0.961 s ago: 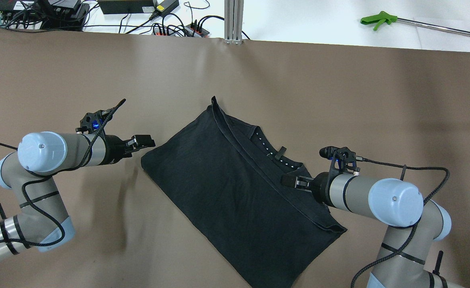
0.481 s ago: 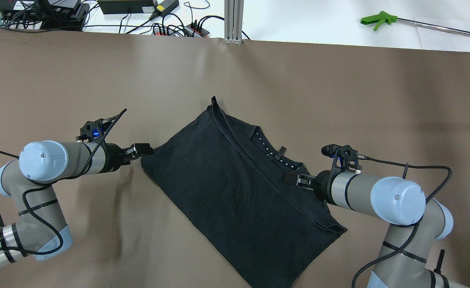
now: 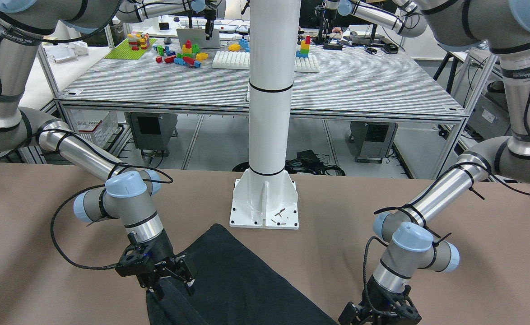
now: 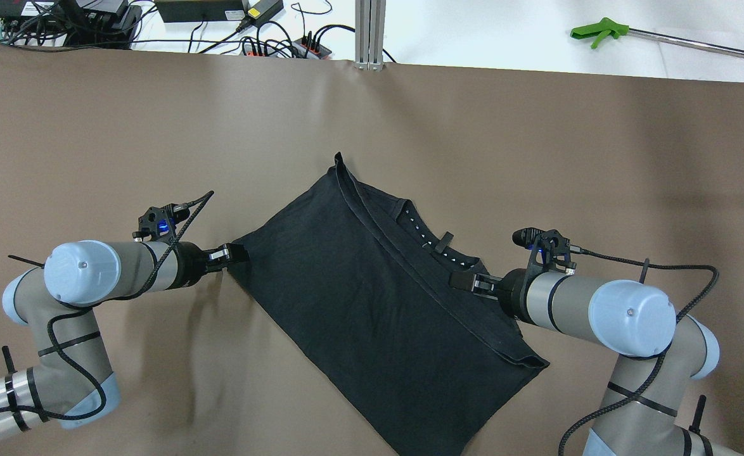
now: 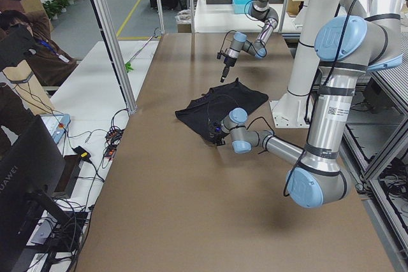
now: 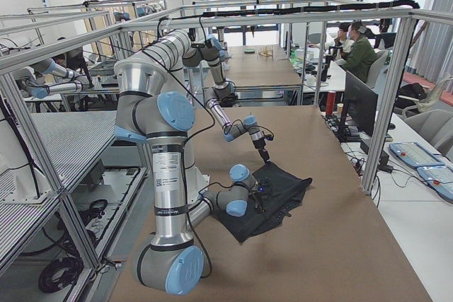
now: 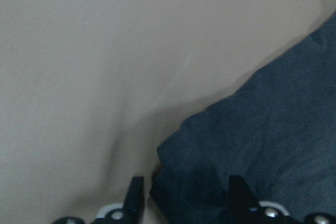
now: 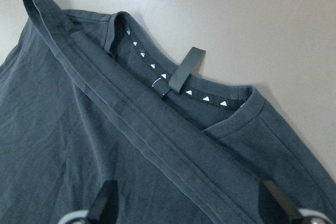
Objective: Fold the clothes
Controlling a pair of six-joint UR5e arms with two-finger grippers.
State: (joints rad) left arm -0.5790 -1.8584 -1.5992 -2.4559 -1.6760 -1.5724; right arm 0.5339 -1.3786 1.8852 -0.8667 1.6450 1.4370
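The clothes [image 4: 372, 297] are one black garment lying folded and slanted on the brown table, with a hem ridge and a collar with white marks [image 8: 173, 85] facing up. My left gripper [image 4: 237, 253] is low at the garment's left corner. In the left wrist view it [image 7: 186, 200] is open, and the fabric corner [image 7: 252, 145] lies between its fingers. My right gripper [image 4: 462, 280] hovers over the hem near the collar. Its fingers [image 8: 107, 200] stand wide open with nothing held. The front-facing view shows it [image 3: 174, 275] above the cloth's edge [image 3: 238, 284].
The white pillar base [image 3: 265, 203] stands just behind the garment on the robot's side. Beyond the table's far edge are cables and power strips [image 4: 270, 38], an aluminium post [image 4: 369, 31] and a green-handled tool [image 4: 600, 30]. People sit at desks [image 6: 357, 47].
My left gripper has moved right and down to the garment's left corner, which now sits between its fingers. The right gripper shifted only slightly. The garment has not moved.
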